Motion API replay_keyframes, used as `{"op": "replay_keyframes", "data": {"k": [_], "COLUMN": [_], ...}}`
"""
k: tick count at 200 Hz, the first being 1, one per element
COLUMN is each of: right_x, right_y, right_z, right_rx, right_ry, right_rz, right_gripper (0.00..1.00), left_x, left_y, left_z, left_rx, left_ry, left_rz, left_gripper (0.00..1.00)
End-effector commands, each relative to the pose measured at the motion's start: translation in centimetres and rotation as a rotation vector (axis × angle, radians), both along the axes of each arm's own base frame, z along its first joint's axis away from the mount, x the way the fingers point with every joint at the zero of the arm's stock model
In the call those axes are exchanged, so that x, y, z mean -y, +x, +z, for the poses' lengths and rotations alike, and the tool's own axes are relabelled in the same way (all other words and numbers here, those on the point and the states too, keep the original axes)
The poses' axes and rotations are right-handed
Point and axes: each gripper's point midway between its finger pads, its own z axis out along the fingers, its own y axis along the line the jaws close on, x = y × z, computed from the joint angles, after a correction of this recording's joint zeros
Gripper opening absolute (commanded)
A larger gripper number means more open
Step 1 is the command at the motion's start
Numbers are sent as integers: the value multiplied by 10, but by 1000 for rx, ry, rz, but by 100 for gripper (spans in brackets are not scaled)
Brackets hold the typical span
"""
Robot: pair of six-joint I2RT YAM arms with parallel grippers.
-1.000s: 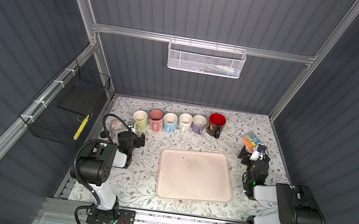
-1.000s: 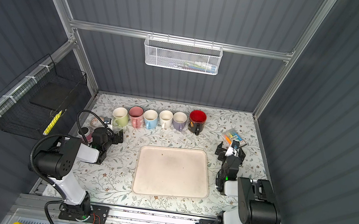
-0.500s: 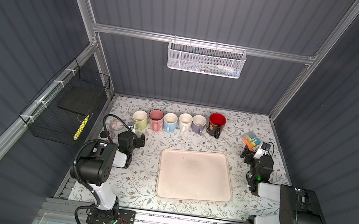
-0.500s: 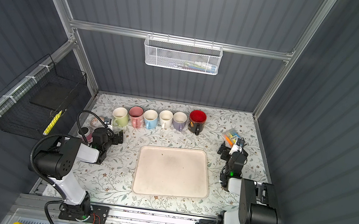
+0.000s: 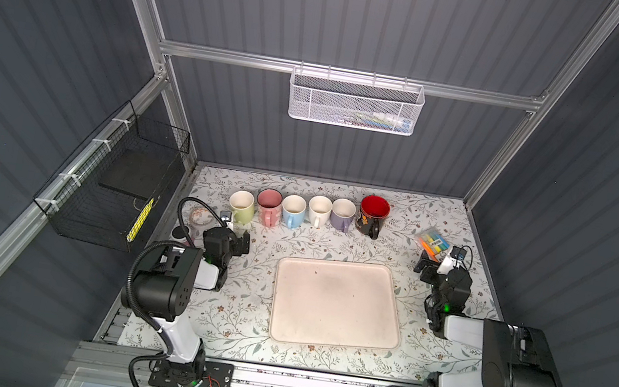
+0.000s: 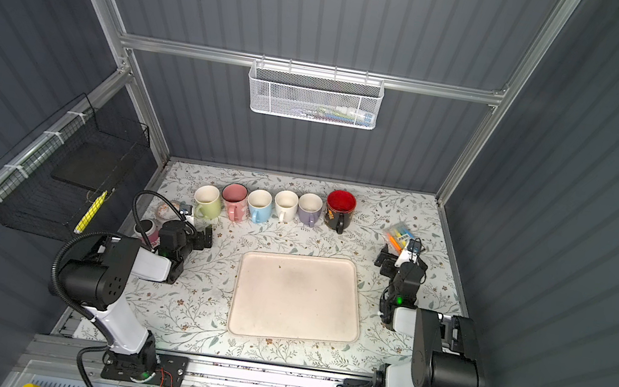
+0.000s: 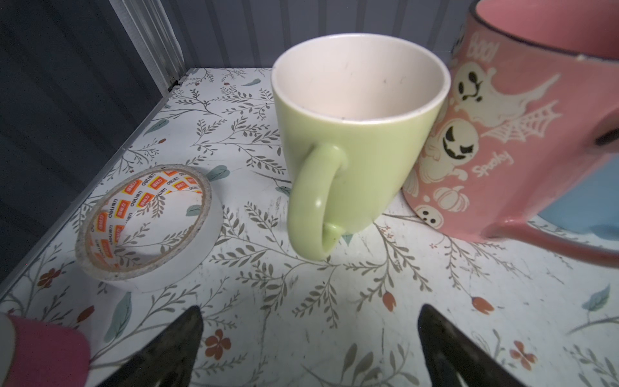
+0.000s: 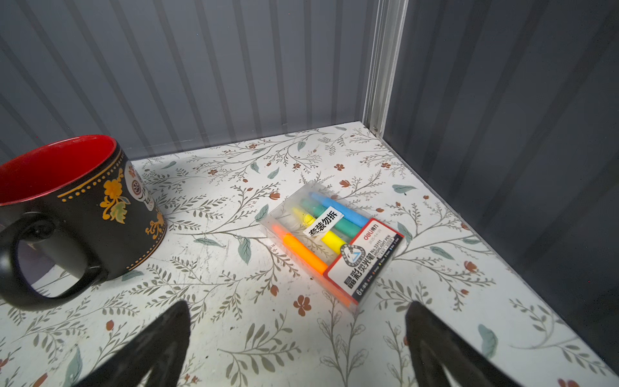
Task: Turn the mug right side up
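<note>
Already all six mugs [image 5: 318, 209] stand mouth up, so the job looks done. The left end effector [image 7: 310, 315] and right end effector [image 8: 298, 308] are wide open, holding nothing.

Both arms are built of bulky black motor housings and white links. The left arm [image 5: 162, 289] carries a black ribbed cable hose [image 5: 135, 268]; the right arm [image 5: 514, 374] shows a small green light [image 5: 446, 307]. The left gripper [image 7: 310, 310] has black pointed fingers [image 7: 174, 345].

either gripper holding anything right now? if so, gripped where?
Nothing is held. The left gripper and the right gripper both stand open, with only the white floral-patterned tabletop showing between the jaws.
</note>
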Motion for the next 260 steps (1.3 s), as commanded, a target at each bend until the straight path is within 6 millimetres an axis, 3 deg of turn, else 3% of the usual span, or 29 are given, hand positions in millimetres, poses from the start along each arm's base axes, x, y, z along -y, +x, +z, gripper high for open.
{"op": "replay_keyframes", "data": {"k": [1,36,260], "right_x": [-3,-12,-12], "right_y": [-1,1,1], "right_z": [-4,-4,-4], "right_rx": [-13,-19,-19], "right_ry": [8,-5,-5], "right_rz": [11,61,63], "right_gripper": [99,99,99], "left_x": [3,3,3], "left_y": [0,0,0], "left_z": [-1,-1,-2], "left_rx": [-3,-4,-5], "left_ry": [14,15,13], "left_rz": [-16,-18,-19], "left_gripper": [100,100,100]}}
